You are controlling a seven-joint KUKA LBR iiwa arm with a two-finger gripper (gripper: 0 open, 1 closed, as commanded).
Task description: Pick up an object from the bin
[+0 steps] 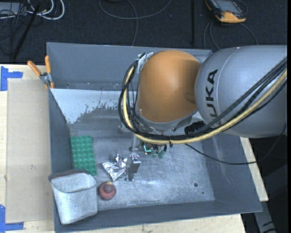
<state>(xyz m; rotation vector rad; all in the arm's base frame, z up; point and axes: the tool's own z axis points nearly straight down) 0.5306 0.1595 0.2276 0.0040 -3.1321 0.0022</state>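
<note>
My gripper (131, 171) hangs below the orange dome, near the middle of the bin floor. Its dark fingers reach down right beside a crumpled silver foil piece (113, 167), touching or nearly touching its right edge. A small reddish-brown ball (106, 191) lies just below and left of the foil. Whether anything sits between the fingers cannot be made out.
A green studded plate (83, 153) lies along the bin's left side. A grey-white soft pouch (75, 196) fills the front left corner. The arm and its orange dome cover the bin's back middle and right.
</note>
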